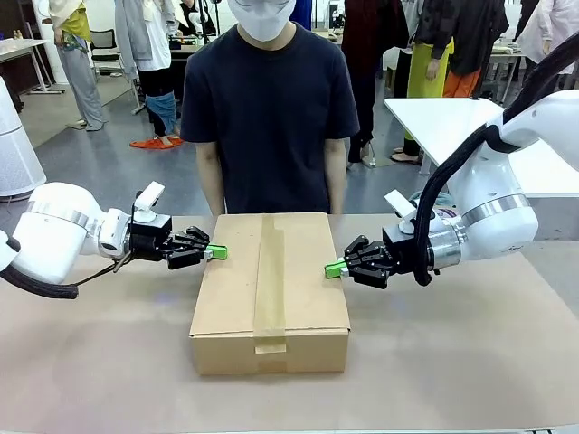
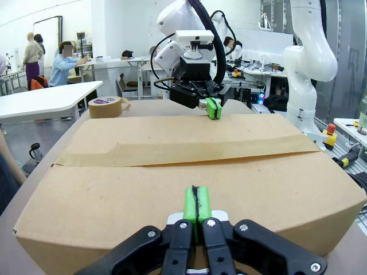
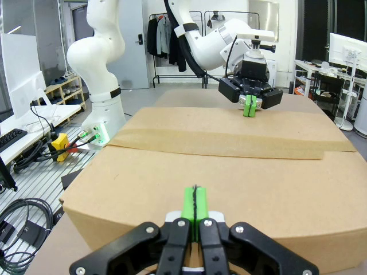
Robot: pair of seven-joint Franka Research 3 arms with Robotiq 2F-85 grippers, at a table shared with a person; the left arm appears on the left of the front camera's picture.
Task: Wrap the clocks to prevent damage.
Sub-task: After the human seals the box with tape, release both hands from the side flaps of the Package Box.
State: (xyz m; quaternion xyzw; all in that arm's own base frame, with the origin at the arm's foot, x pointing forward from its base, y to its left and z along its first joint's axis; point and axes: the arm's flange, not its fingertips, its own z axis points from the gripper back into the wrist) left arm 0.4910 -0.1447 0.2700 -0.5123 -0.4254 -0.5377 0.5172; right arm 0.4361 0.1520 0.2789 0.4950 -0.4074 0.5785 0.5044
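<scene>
Brown cardboard makes up the closed box point(image 1: 270, 289) that sits in the middle of the table point(image 1: 90, 371), its long axis running from the robot's side toward the person point(image 1: 270, 108) standing at the far edge. A strip of brown paper tape point(image 1: 270, 271) seals the seam along the middle of its lid and folds down over the near face. No clock can be seen; the flaps are shut.

The left gripper point(image 1: 217, 253) is level with the box's top, at its left edge, fingers pressed together with nothing between the green pads. In the left wrist view the paired pads point(image 2: 196, 204) lie just at the lid's near edge; whether they touch the cardboard I cannot tell. The right gripper point(image 1: 335, 268) mirrors it at the box's right edge, also fully closed and empty-handed, its pads point(image 3: 195, 204) at the lid's rim in the right wrist view. The two grippers point at each other across the lid.

A roll of brown tape point(image 2: 106, 106) lies on the table beyond the box's far corner in the left wrist view. The person's arms hang down beside the body, just behind the box.
</scene>
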